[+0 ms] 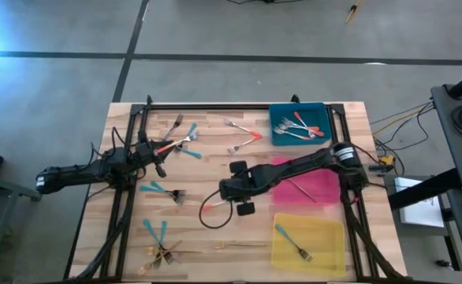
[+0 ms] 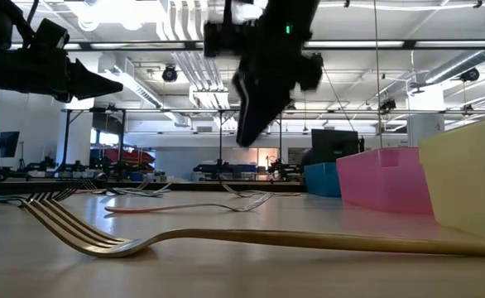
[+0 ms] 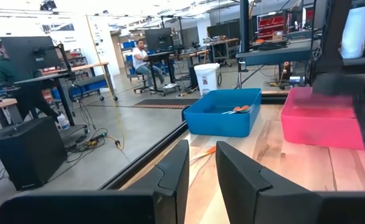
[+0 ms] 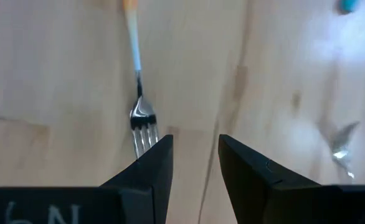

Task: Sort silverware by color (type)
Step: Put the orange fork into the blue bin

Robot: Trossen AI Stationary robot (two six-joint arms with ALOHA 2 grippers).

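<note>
Slim forks lie scattered on the wooden table: red-handled and teal ones (image 1: pixel 180 140) at the far left, red-handled ones (image 1: pixel 244 138) at the far middle, teal ones (image 1: pixel 164 191) (image 1: pixel 155 230), and gold ones (image 1: pixel 165 254) (image 1: pixel 239 246) near the front. My right gripper (image 1: pixel 226 192) hangs open above the table's middle, slanting down, just over a red-handled fork (image 4: pixel 139 118) that lies flat; nothing is between its fingers. My left gripper (image 3: pixel 201 174) waits level at the left, fingers slightly apart and empty.
Three trays stand at the right: a blue tray (image 1: pixel 319 136) holding red-handled forks, a pink tray (image 1: pixel 326 189) holding a gold fork, and a yellow tray (image 1: pixel 326 252) holding a teal fork. A dark frame (image 1: pixel 215 106) runs along the far edge. People sit at desks beyond the table.
</note>
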